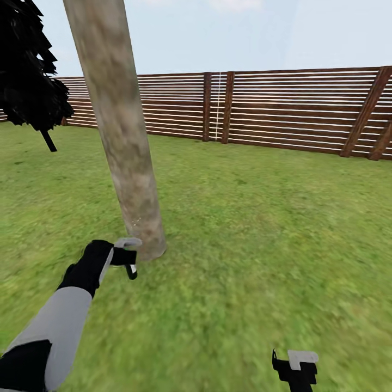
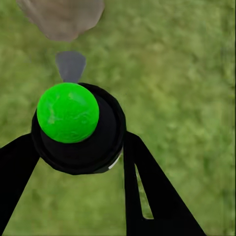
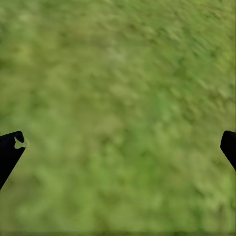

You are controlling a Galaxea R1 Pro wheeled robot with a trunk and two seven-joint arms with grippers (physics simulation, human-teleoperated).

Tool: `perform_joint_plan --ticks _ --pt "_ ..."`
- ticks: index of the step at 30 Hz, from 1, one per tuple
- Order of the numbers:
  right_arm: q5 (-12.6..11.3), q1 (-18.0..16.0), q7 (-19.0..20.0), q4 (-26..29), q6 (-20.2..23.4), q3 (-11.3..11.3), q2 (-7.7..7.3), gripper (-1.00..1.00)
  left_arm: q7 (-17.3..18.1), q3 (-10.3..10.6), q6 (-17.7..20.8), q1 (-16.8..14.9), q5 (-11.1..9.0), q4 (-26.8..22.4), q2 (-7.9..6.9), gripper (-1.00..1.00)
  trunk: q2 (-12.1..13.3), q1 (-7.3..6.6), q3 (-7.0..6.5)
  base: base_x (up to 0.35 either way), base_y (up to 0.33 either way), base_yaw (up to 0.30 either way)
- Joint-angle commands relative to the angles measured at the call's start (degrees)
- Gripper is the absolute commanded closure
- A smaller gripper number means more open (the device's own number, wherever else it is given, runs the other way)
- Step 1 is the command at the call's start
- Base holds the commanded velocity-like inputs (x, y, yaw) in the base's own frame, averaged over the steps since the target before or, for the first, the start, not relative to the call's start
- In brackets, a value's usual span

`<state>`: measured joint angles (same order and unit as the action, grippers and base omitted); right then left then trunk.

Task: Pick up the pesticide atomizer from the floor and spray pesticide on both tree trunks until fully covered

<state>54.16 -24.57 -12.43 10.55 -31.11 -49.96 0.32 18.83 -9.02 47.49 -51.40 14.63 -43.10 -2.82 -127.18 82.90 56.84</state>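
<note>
Your left claw (image 2: 78, 147) pinches one green-topped atomizer (image 2: 69, 113) beside one tree trunk (image 1: 117, 125); your right claw (image 3: 120, 147) hangs spread over the lawn (image 1: 261, 218).

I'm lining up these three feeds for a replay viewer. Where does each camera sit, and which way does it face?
Head view: on the head, facing forward and down at the tree trunk, lawn and fence; left gripper and right gripper show.
Left wrist view: along the fingers, over the atomizer.
Right wrist view: above grass, fingertips apart.
Shared: head and left wrist views both show the trunk base.
</note>
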Motion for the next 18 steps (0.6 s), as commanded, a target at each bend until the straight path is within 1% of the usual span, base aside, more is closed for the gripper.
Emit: perform_joint_plan --ticks 1,2,3,5,6,7,8,9,10,11,14,15,17,18 --pt "0.62 -0.04 -0.32 -0.01 -0.1 -0.31 0.03 -1.0 0.91 -0.14 0.33 -1.17 1.52 -0.06 1.29 1.0 -0.02 -0.01 0.05 0.0 0.0 0.0" --pt "0.61 -0.04 -0.32 -0.01 -0.1 -0.31 0.03 -1.0 1.05 -0.13 0.7 -1.75 1.53 -0.06 1.81 1.0 -0.02 -0.01 0.05 0.0 0.0 0.0" --pt "0.62 -0.04 -0.32 -0.01 -0.1 -0.31 0.03 -1.0 1.21 -0.13 1.88 -2.75 1.53 -0.1 2.06 1.0 -0.02 -0.01 0.05 0.0 0.0 0.0" --pt "0.63 -0.04 -0.32 -0.01 -0.1 -0.35 0.03 -1.0 1.34 -0.27 4.14 -4.25 1.56 -0.1 1.42 1.0 -0.02 -0.01 0.05 0.0 0.0 0.0" --pt "0.61 -0.04 -0.32 -0.01 -0.1 -0.34 0.03 -1.0 1.4 -0.46 4.74 -4.65 1.51 -0.1 -0.62 1.0 -0.02 -0.01 0.05 0.0 0.0 0.0" --pt "0.61 -0.04 -0.32 -0.01 -0.1 -0.33 0.03 -1.0 1.45 -0.52 4.89 -4.74 1.42 -0.08 -1.9 1.0 -0.02 -0.01 0.05 0.0 0.0 0.0" --pt "0.63 -0.04 -0.32 -0.01 -0.1 -0.32 0.03 -1.0 1.65 -0.49 5.02 -4.79 1.34 -0.07 -3.54 1.0 -0.02 -0.01 0.05 0.0 0.0 0.0" --pt "0.62 -0.04 -0.32 -0.01 -0.1 -0.32 0.03 -1.0 1.94 -0.35 5.08 -4.77 1.31 -0.06 -4.29 1.0 -0.02 -0.01 0.05 0.0 0.0 0.0" --pt "0.63 -0.04 -0.32 -0.01 -0.1 -0.31 0.03 -1.0 2.23 -0.21 5.13 -4.78 1.33 -0.06 -4.41 1.0 -0.02 -0.01 0.05 0.0 0.0 0.0" --pt "0.61 -0.04 -0.32 -0.01 -0.1 -0.31 0.03 -1.0 2.33 -0.12 5.14 -4.83 1.32 -0.06 -3.85 1.0 -0.02 -0.01 0.05 0.0 0.0 0.0" --pt "0.63 -0.04 -0.32 -0.01 -0.1 -0.31 0.03 -1.0 2.31 0.44 5.18 -5.38 1.54 -0.06 0.08 1.0 -0.02 -0.01 0.05 0.0 0.0 0.0" --pt "0.61 -0.04 -0.32 -0.01 -0.1 -0.31 0.01 -1.0 2.29 0.53 5.35 -6.55 1.64 -0.01 0.84 1.0 -0.02 -0.01 0.05 0.0 0.0 0.0" --pt "0.63 -0.04 -0.33 -0.01 -0.1 -0.32 0.02 -1.0 2.27 0.65 5.77 -7.25 1.86 0.02 0.66 1.0 -0.02 -0.01 0.08 0.003 0.0 0.156" --pt "0.64 -0.04 -0.35 -0.01 -0.1 -0.31 0.03 -1.0 2.27 0.74 5.98 -6.99 2.0 0.02 0.07 1.0 -0.02 -0.01 0.08 0.241 0.0 0.125"
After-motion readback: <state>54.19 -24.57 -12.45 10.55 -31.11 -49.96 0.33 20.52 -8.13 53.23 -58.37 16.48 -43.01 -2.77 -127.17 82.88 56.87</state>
